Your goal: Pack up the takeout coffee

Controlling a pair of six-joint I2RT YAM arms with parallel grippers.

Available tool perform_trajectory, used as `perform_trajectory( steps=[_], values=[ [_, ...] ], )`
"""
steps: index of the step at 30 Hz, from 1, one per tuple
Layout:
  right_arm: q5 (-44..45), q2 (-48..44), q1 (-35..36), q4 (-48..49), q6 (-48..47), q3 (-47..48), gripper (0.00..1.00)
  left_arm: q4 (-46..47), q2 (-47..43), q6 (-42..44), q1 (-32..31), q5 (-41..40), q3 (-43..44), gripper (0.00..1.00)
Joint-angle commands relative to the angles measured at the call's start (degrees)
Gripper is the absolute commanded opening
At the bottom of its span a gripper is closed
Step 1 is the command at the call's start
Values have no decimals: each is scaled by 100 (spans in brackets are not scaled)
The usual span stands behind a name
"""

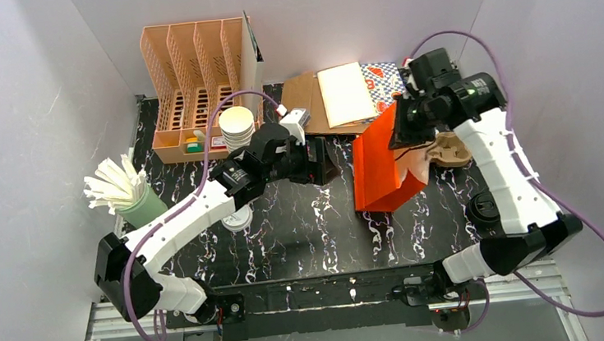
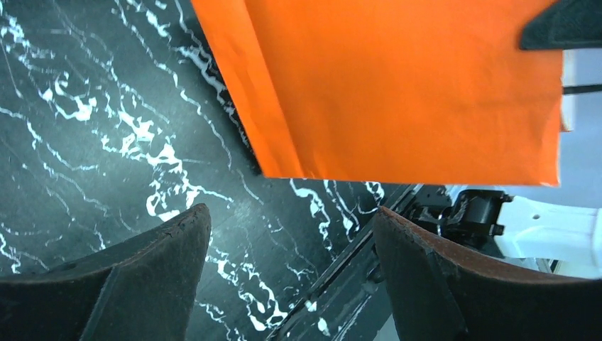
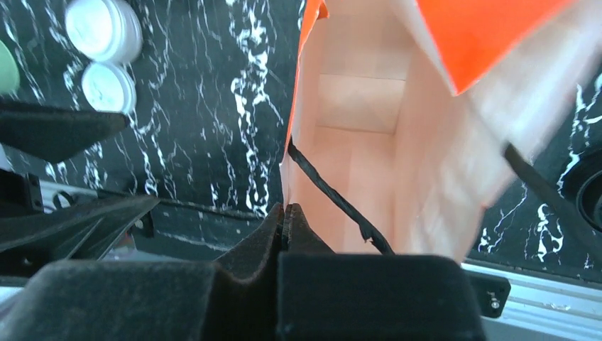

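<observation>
An orange paper bag [image 1: 383, 167] stands open right of the table's middle. My right gripper [image 1: 401, 133] is shut on the bag's left rim; in the right wrist view [image 3: 285, 210] the jaws pinch the paper edge, and the bag's inside [image 3: 362, 106] holds nothing. My left gripper [image 1: 325, 168] is open and empty just left of the bag; the left wrist view [image 2: 291, 222] shows the bag's side [image 2: 405, 85] ahead. The black-lidded cup [image 1: 483, 206] stands by the right arm. The white-lidded cup [image 1: 239, 218] sits partly under the left arm and also shows in the right wrist view [image 3: 108, 87].
A stack of lidless white cups [image 1: 237, 125] stands before a peach desk organiser [image 1: 192, 85]. A green holder of white straws [image 1: 129, 198] is at the left. A cardboard cup carrier [image 1: 451, 151] lies to the right of the bag. Flat paper and cardboard [image 1: 343, 94] lie at the back.
</observation>
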Motion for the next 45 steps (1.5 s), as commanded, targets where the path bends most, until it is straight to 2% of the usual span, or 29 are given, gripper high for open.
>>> perform_trajectory(
  steps=[1, 2, 4, 7, 8, 9, 15, 22, 27, 29, 32, 39, 43, 45],
  values=[
    [215, 304, 653, -260, 282, 155, 4, -224, -272, -22, 16, -16, -223, 82],
    [187, 372, 803, -162, 317, 169, 12, -233, -303, -10, 16, -20, -259, 82],
    [40, 498, 1025, 88, 341, 245, 44, -252, -395, 34, 16, -10, -300, 82],
    [-469, 508, 1128, 650, 270, 217, 86, -253, -597, 79, 11, -42, -382, 83],
    [-572, 469, 1131, 911, 249, 178, 92, -263, -669, 83, 11, -81, -399, 84],
    [-650, 442, 1132, 1052, 229, 179, 93, -275, -742, 88, 13, -118, -409, 84],
    [-944, 163, 1134, 1462, 122, 321, 92, -248, -1002, -130, 16, -123, -405, 84],
    [-1224, -132, 1130, 1650, 35, 416, 86, 397, -1100, -981, -20, 21, -661, 82],
    [-853, -565, 1134, 1945, -58, 498, 86, 846, -878, -1372, -516, -254, -791, 79],
    [-554, -714, 1133, 1990, -63, 590, 79, 854, -773, -1317, -844, -596, -694, 78],
    [-56, -913, 1130, 1989, 0, 648, 75, 854, -660, -998, -1307, -1218, -472, 77],
    [1308, -1654, 1130, 2107, -37, 134, 65, 470, -429, -30, -1717, -2368, 321, 75],
    [1791, -1891, 1133, 2117, -135, -175, 62, 367, -94, 198, -1998, -2886, 679, 81],
    [1986, -1943, 1132, 2077, -168, -341, 62, 352, 45, 334, -2156, -3148, 839, 89]
  ],
)
